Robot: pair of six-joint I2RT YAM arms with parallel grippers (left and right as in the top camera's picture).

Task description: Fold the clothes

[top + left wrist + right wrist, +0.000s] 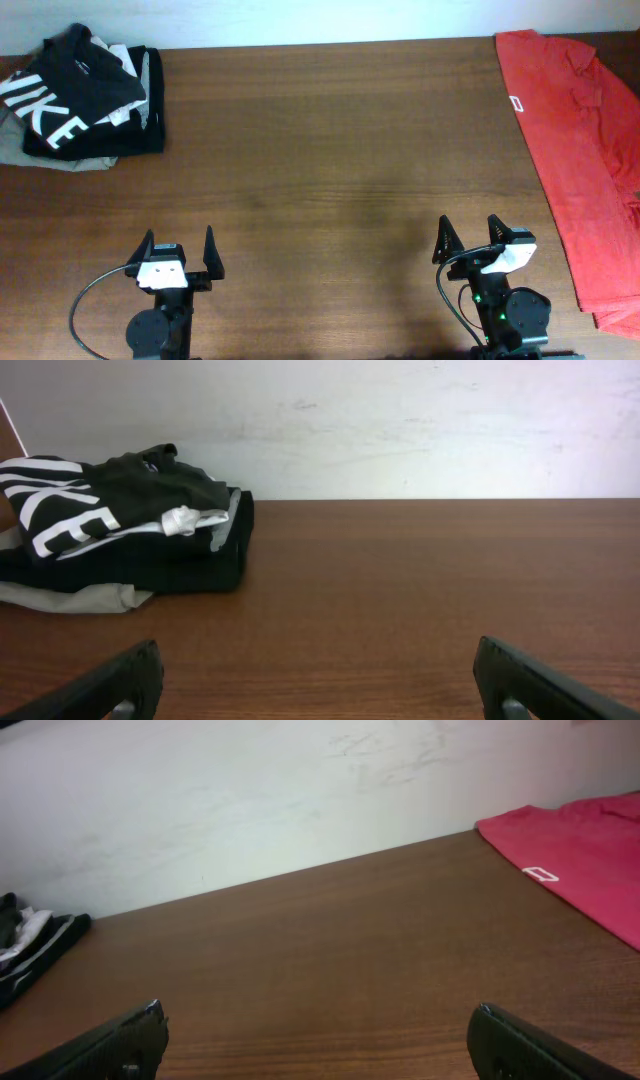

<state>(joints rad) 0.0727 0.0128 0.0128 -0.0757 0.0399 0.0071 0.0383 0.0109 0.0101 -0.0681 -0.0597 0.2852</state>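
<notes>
From overhead, my left pincer (pixel 180 243) sits at about 7 o'clock on the table (pixel 330 150) and my right pincer (pixel 468 232) at about 5 o'clock. Both are spread wide and hold nothing. The red-orange T-shirt (pixel 575 150) lies along the 3 o'clock edge, loosely spread and rumpled, with part of it running out of the frame. Its small white logo (pixel 517 103) faces up near the inner hem. It lies well apart from my left pincer but close to my right one. A pile topped by a black garment (pixel 80 100) with big white letters rests at 10 o'clock. I leave that one alone.

In the left wrist view, my two fingers (pixel 110 685) stand far apart above bare wood. Only the dark pile shows, at 10 o'clock against the pale wall (pixel 400 420). The T-shirt is not in this view.

In the right wrist view, the jaws are likewise splayed and empty. The T-shirt's corner and logo show at 2 o'clock, and a sliver of the pile shows at 9 o'clock.

I judge that folding has not begun and that I am at the reaching step. The next move calls for my right arm to swing toward 3 o'clock, pinch the shirt's near edge and drag it to the middle. There both pincers can flatten it before the first fold.
</notes>
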